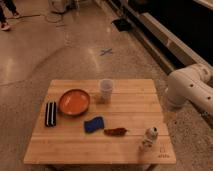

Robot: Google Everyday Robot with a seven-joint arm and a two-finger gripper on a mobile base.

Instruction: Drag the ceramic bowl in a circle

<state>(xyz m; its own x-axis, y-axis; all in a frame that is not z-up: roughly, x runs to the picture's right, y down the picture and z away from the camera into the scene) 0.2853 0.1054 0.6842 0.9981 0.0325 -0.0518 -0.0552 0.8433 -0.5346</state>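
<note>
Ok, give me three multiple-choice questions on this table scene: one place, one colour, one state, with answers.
1. Where is the cup? A on the floor; B right of the ceramic bowl, in the picture; C inside it.
2. The bowl's colour? A orange; B green; C white.
3. The bowl is: A lifted; B resting on the table; C upside down.
B: they stand side by side. A: orange inside. B: it sits flat; the gripper is out of view, only the arm shows at right.
</note>
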